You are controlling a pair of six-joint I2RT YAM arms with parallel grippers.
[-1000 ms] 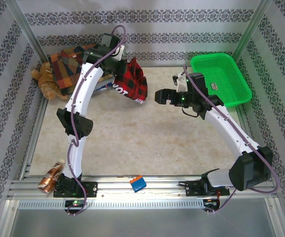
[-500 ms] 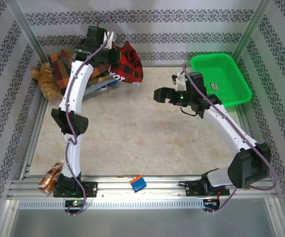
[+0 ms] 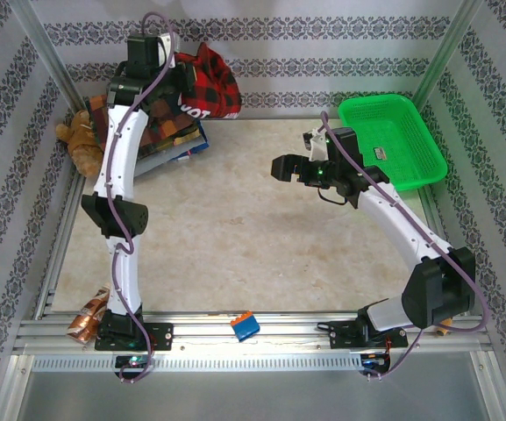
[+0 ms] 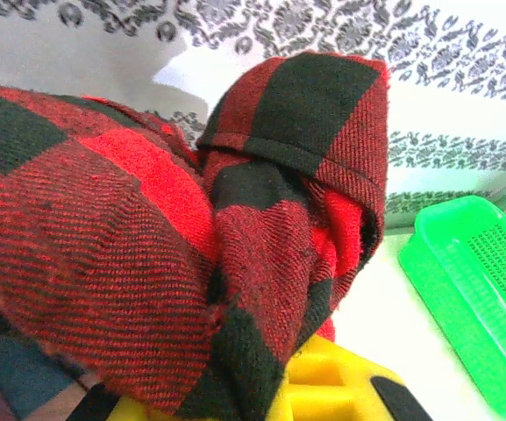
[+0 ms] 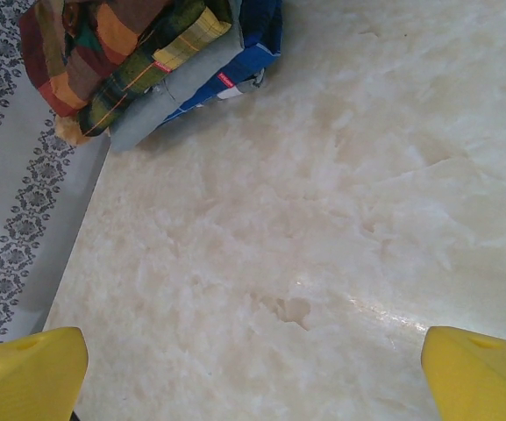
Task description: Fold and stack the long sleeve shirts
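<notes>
The right fingers (image 5: 24, 373) are spread empty over the pale marbled surface (image 3: 235, 237). Farther back, the red-and-black check flannel shirt (image 3: 207, 81) is clenched aloft in the left fingers (image 4: 340, 386) by the back wall (image 3: 323, 61); it is already folded and on its way to the stack.

Shirt stack (image 3: 172, 133) far left — teddy bear (image 3: 75, 140) left of it, lettered shirt (image 3: 204, 83) above; basket (image 3: 393, 136) far right.

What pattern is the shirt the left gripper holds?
Red-and-black check flannel shirt, clearest in the left wrist view.
</notes>
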